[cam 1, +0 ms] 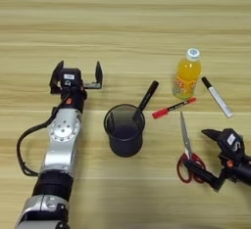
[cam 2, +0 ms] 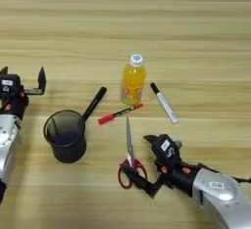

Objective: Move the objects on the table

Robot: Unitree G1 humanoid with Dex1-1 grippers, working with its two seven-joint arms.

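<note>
scissors [cam 2: 129, 157] flat on the table [cam 2: 147, 22], red handles lying under one finger of the right gripper [cam 2: 147, 167], blades pointing away toward the red pen [cam 2: 119, 114]. looks like the grasp step: jaws open, nothing clamped yet. next, probably close on the handles, then lift clear. beyond the blades, bottle [cam 2: 132, 79] upright, white marker [cam 2: 164, 103] beside it. pen cup [cam 2: 65, 135] well left, black marker [cam 2: 94, 103] leaning at its rim. left gripper [cam 1: 78, 76] open, empty, beyond the cup.
</note>
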